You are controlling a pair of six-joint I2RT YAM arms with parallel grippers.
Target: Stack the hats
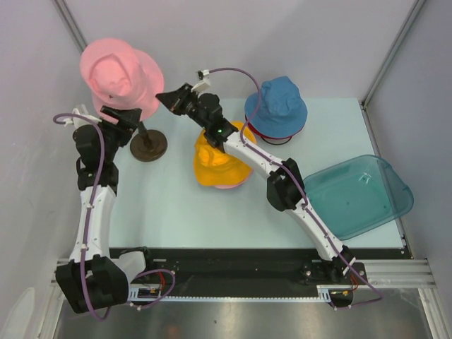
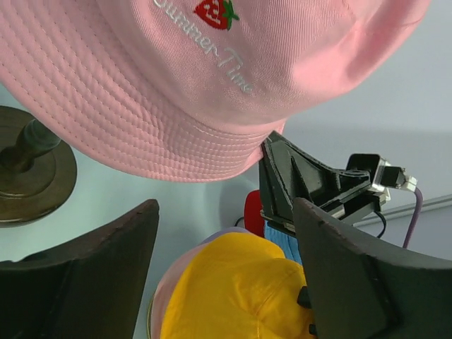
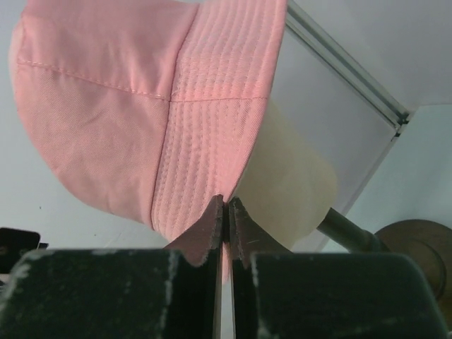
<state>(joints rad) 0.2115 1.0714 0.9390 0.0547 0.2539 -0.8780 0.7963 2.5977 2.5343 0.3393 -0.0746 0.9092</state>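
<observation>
Overhead, pale-blue table (image 1: 176, 212) w/ orange hat (image 1: 212, 169), white walls (image 1: 296, 42) round it.

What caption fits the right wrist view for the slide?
Right tool pinches the brim of the pink hat on the beige mannequin head.

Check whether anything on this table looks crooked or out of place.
The teal tray sits askew at the right edge of the table, one corner seeming to overhang it. The pink hat sits on the mannequin head, its brim pinched by the right gripper.
</observation>
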